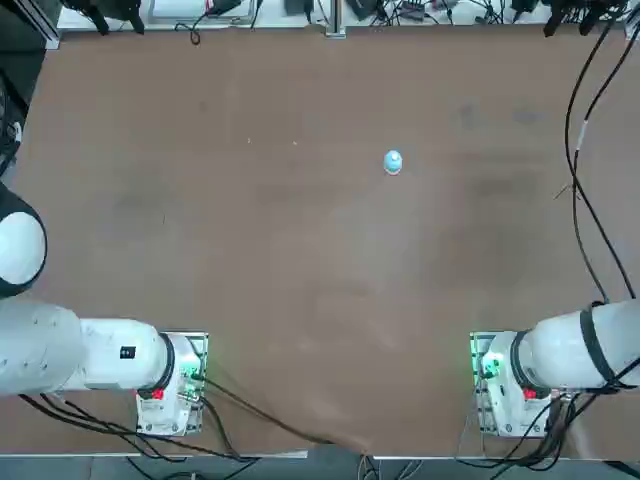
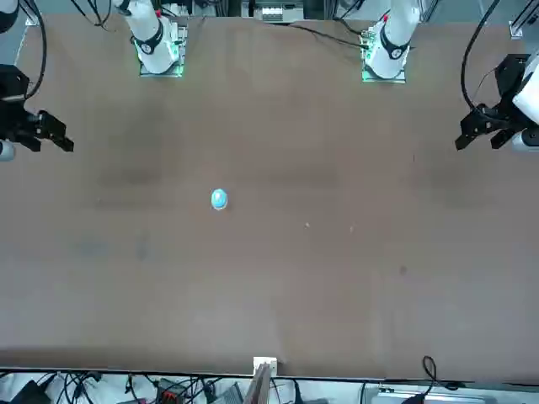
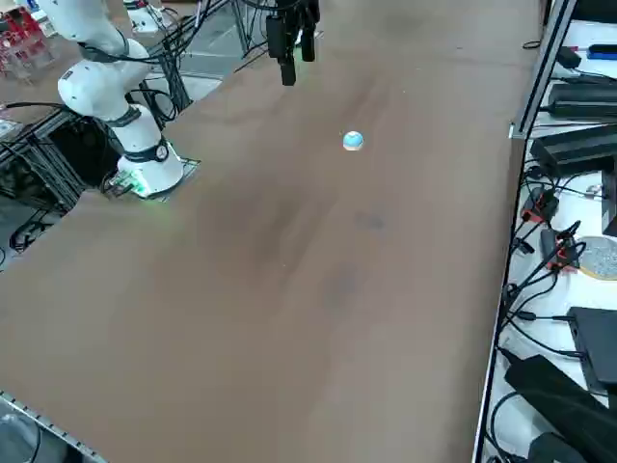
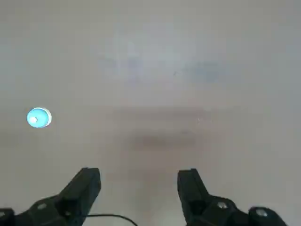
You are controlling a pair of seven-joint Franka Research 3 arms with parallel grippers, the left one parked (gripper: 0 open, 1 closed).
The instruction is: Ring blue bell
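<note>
In the top view, can spot the blue bell (image 1: 393, 162) on the brown table (image 1: 300, 220), between one and two o'clock from the picture's middle: tiny, round, light blue, with a paler patch on the dome and a whitish edge. Can also see the right arm (image 1: 580, 345), at four to five o'clock from the bell. In the front view, can find the bell at nine o'clock from the middle, looking like a slightly oval blue dome edged in white, with the right gripper (image 2: 52, 145) well apart from it toward ten o'clock. In the right side view, can see the bell sitting upright at one o'clock from the middle, bright blue above a pale rim, with the gripper at eleven o'clock from it. In the right wrist view, can see black fingers (image 4: 87, 188) spread wide, holding nothing; taking their pointing direction as twelve, can place the bell toward ten o'clock, showing a whitish round button and a white crescent of rim.
</note>
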